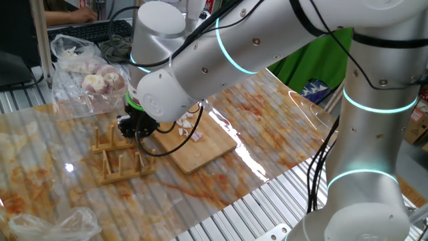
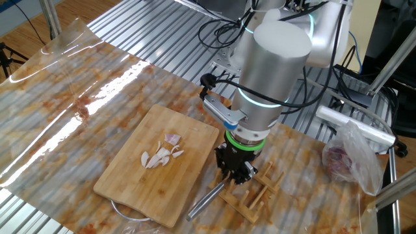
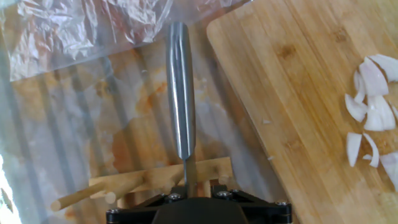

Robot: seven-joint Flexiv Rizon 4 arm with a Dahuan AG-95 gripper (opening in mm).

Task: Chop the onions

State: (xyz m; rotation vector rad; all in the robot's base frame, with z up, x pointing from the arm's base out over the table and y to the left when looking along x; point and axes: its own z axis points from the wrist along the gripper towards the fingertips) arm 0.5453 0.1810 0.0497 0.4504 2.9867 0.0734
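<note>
Down over the wooden rack [image 2: 259,192] with the gripper [image 2: 235,173], pointed straight at the worktop [image 2: 78,97], just off the right edge of the cutting board [image 2: 156,162] in the other fixed view. Cannot tell whether released or clenched: fingertips hidden behind the black housing in every view, only the body's lower edge showing in the hand view. From beneath that housing, a knife's steel handle [image 3: 180,87] running out toward the near edge in the other fixed view, lying low along the board's side, its inner end at the rack's pegs; blade not made out. On the cutting board, well apart from the gripper: the onions [image 2: 162,155], a small loose cluster of white and pale pink pieces with purplish tinges, some touching one another, near the board's middle; at the right edge of the hand view, spread beside each other. Far back on the worktop in one fixed view, a clear plastic bag [image 1: 90,73] of pinkish-white bulbs
</note>
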